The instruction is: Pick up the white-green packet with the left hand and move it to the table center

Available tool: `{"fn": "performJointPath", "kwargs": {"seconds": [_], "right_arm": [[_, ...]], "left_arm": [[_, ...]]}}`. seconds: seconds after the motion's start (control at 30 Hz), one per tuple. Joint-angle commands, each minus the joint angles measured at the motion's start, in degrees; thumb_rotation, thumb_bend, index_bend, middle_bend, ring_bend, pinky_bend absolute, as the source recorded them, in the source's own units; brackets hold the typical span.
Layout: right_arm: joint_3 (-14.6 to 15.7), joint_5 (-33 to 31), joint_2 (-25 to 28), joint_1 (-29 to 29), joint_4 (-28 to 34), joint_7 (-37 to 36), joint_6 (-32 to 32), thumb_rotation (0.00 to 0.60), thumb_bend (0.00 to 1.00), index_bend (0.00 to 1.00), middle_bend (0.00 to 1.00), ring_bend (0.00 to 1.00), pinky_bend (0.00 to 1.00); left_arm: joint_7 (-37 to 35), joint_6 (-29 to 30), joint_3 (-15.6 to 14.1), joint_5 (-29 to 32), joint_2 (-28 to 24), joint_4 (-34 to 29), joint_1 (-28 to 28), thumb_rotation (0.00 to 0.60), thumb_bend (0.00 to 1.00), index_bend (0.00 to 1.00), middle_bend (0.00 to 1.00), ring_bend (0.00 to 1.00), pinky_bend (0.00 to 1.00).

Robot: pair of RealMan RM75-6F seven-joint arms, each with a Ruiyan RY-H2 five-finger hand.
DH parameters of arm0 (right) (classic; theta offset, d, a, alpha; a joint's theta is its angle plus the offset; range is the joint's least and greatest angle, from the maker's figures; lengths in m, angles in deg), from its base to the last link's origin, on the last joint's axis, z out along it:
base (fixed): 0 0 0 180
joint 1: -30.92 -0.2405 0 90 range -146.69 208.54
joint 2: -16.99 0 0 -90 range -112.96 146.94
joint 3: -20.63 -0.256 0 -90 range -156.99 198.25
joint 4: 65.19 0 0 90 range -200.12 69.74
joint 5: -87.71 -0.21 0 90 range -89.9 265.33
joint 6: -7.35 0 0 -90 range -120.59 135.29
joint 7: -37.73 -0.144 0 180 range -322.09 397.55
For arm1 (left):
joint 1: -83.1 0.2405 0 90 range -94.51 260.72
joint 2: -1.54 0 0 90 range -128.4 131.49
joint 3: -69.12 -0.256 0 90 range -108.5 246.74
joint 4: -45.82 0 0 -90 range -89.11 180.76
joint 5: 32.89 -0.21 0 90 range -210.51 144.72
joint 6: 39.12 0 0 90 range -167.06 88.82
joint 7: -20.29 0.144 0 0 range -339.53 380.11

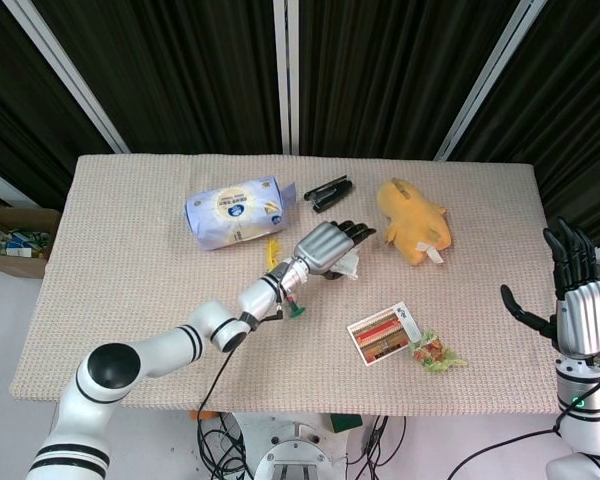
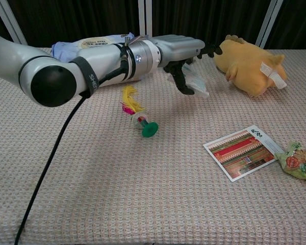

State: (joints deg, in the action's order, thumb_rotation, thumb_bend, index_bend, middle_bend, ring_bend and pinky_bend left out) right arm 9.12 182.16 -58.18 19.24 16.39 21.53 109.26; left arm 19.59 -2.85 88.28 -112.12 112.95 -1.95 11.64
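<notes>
The white-green packet [image 1: 349,265] [image 2: 198,81] is near the table's middle, just left of the yellow plush. It sits under my left hand [image 1: 327,245] [image 2: 179,50], with its lower end at or near the cloth. That hand's fingers are stretched out flat towards the plush, and the thumb points down beside the packet. No finger curls around the packet. My right hand [image 1: 578,300] is raised off the table's right edge with fingers spread, holding nothing. The chest view does not show it.
A feathered toy with a green base [image 1: 288,300] [image 2: 143,122] lies just under my left forearm. A blue-white bag [image 1: 235,211], a black stapler [image 1: 327,192] [image 2: 174,60] and a yellow plush [image 1: 413,220] [image 2: 247,64] lie behind. A red card [image 1: 382,333] [image 2: 240,152] and a snack packet [image 1: 437,351] [image 2: 298,161] lie front right.
</notes>
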Motion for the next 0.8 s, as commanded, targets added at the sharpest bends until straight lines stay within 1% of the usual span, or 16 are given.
{"fn": "performJointPath", "kwargs": {"seconds": [0.03, 0.1, 0.2, 0.23, 0.3, 0.33, 0.37, 0.43, 0.47, 0.53, 0.6, 0.67, 0.73, 0.77, 0.8], "right_arm": [[0.33, 0.48, 0.08, 0.26, 0.14, 0.37, 0.42, 0.600, 0.30, 0.00, 0.00, 0.00, 0.01], [0.57, 0.63, 0.17, 0.52, 0.10, 0.41, 0.63, 0.600, 0.30, 0.00, 0.00, 0.00, 0.01], [1.08, 0.71, 0.39, 1.08, -0.08, 0.30, 0.89, 0.600, 0.30, 0.00, 0.00, 0.00, 0.01], [1.42, 0.81, 0.51, 1.45, -0.28, 0.35, 1.08, 0.600, 0.30, 0.00, 0.00, 0.00, 0.01], [2.16, 1.08, 0.69, 2.18, -0.91, 0.53, 1.46, 0.600, 0.30, 0.00, 0.00, 0.00, 0.01], [2.66, 1.31, 0.81, 2.62, -1.43, 0.73, 1.65, 0.600, 0.30, 0.00, 0.00, 0.00, 0.01], [3.50, 1.69, 0.98, 3.29, -2.34, 1.30, 1.84, 0.600, 0.30, 0.00, 0.00, 0.00, 0.01], [5.38, 1.93, 1.47, 4.47, -3.45, 2.16, 1.12, 0.600, 0.30, 0.00, 0.00, 0.00, 0.01], [7.10, 1.35, 2.38, 5.48, -3.36, 2.86, -0.59, 0.600, 0.30, 0.00, 0.00, 0.00, 0.00], [9.48, -0.86, 4.64, 7.07, -1.75, 5.47, -4.26, 0.600, 0.30, 0.00, 0.00, 0.00, 0.00], [11.17, -4.14, 7.18, 8.67, 1.02, 10.07, -7.91, 0.600, 0.30, 0.00, 0.00, 0.00, 0.00], [12.22, -6.90, 8.83, 9.98, 3.30, 14.33, -10.22, 0.600, 0.30, 0.00, 0.00, 0.00, 0.00], [12.88, -8.40, 9.50, 10.70, 4.42, 16.45, -11.66, 0.600, 0.30, 0.00, 0.00, 0.00, 0.00], [13.15, -9.04, 9.58, 11.00, 4.56, 16.94, -12.42, 0.600, 0.30, 0.00, 0.00, 0.00, 0.00], [13.25, -9.45, 9.50, 11.16, 4.34, 17.17, -12.90, 0.600, 0.30, 0.00, 0.00, 0.00, 0.00]], "left_arm": [[4.04, 1.28, -1.84, 0.86, -4.50, -5.69, 2.11, 0.600, 0.15, 0.00, 0.00, 0.02, 0.22], [7.75, 2.74, -2.77, 1.81, -8.34, -10.94, 4.38, 0.600, 0.15, 0.00, 0.00, 0.01, 0.21], [13.46, 5.63, -4.14, 4.52, -16.26, -22.35, 9.18, 0.600, 0.14, 0.00, 0.00, 0.00, 0.19], [16.04, 7.57, -5.00, 5.69, -20.26, -28.04, 11.70, 0.600, 0.12, 0.00, 0.00, 0.00, 0.19], [19.34, 12.00, -6.82, 6.78, -26.55, -37.14, 16.33, 0.600, 0.11, 0.00, 0.00, 0.00, 0.19], [20.77, 14.69, -8.10, 6.84, -29.70, -41.46, 18.92, 0.600, 0.11, 0.00, 0.00, 0.00, 0.19], [22.39, 18.67, -10.18, 6.22, -33.69, -46.65, 22.57, 0.600, 0.10, 0.00, 0.00, 0.00, 0.19], [23.92, 25.28, -14.06, 3.86, -38.86, -52.39, 28.46, 0.600, 0.10, 0.00, 0.00, 0.00, 0.19], [24.50, 30.24, -16.91, 1.85, -41.39, -54.52, 32.71, 0.600, 0.10, 0.00, 0.00, 0.00, 0.19], [24.49, 37.30, -21.26, -0.93, -43.88, -55.47, 39.13, 0.600, 0.10, 0.00, 0.00, 0.00, 0.18], [22.36, 44.36, -25.34, -2.88, -45.16, -54.11, 46.09, 0.599, 0.09, 0.00, 0.00, 0.00, 0.18], [18.87, 50.47, -27.91, -4.06, -45.15, -50.96, 52.13, 0.582, 0.08, 0.00, 0.00, 0.00, 0.18], [15.61, 54.84, -29.23, -4.91, -44.36, -47.49, 56.50, 0.542, 0.07, 0.00, 0.00, 0.00, 0.18], [13.59, 57.05, -29.82, -5.33, -43.54, -44.73, 58.93, 0.512, 0.07, 0.00, 0.00, 0.00, 0.18], [12.38, 58.23, -30.19, -5.56, -42.95, -42.66, 60.47, 0.496, 0.06, 0.00, 0.00, 0.00, 0.18]]}}
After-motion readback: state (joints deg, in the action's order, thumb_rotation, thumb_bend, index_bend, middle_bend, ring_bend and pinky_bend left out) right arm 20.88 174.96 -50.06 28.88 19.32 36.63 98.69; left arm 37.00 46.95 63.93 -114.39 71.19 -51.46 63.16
